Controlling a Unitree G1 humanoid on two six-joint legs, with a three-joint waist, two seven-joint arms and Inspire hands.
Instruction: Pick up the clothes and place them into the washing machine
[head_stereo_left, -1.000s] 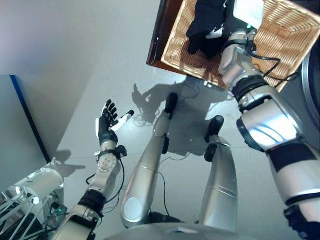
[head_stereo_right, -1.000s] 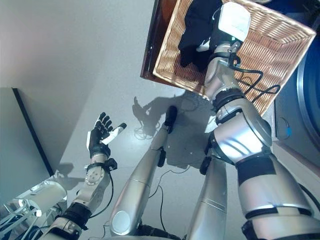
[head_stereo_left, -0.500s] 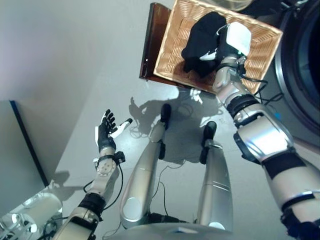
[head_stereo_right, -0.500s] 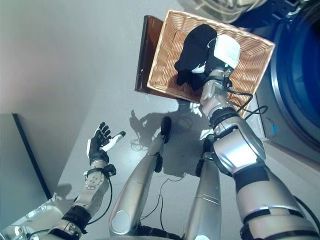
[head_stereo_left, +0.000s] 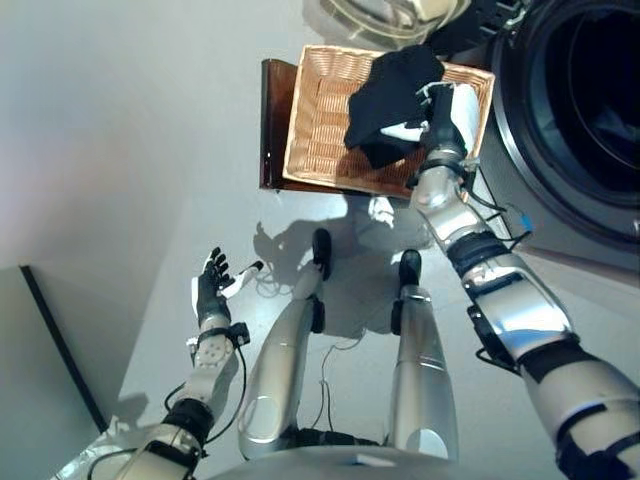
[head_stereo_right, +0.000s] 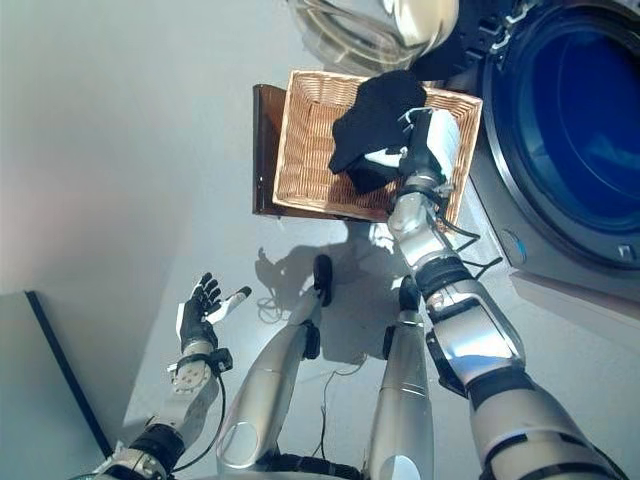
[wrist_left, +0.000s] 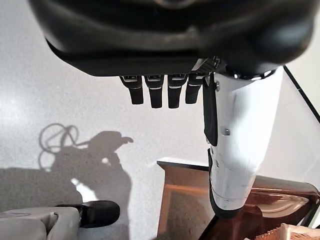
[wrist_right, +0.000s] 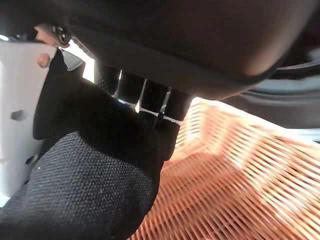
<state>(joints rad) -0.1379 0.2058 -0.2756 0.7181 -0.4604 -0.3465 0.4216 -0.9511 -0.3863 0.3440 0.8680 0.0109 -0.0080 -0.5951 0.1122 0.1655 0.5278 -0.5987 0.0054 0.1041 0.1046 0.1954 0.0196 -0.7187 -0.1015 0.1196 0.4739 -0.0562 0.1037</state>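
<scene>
A black garment (head_stereo_left: 383, 98) hangs bunched over a wicker basket (head_stereo_left: 318, 125), and my right hand (head_stereo_left: 436, 108) is shut on it from the washer side. In the right wrist view the fingers (wrist_right: 150, 95) curl into the black cloth (wrist_right: 90, 185), with the basket's weave (wrist_right: 240, 175) behind. The washing machine's round dark opening (head_stereo_left: 585, 100) stands just right of the basket. My left hand (head_stereo_left: 212, 292) is held up low on the left, open and holding nothing; its straight fingers (wrist_left: 160, 92) and white-covered thumb (wrist_left: 240, 140) show in the left wrist view.
The basket rests on a dark brown stool (head_stereo_left: 270, 130). The washer's glass door (head_stereo_right: 370, 30) swings out above the basket's far edge. Grey floor (head_stereo_left: 150, 150) spreads to the left, and a dark-edged panel (head_stereo_left: 40, 380) sits at the lower left.
The whole picture has shifted as the camera moved, bringing the washer opening into view. My right hand stays shut on the black garment over the basket. The left hand stays open.
</scene>
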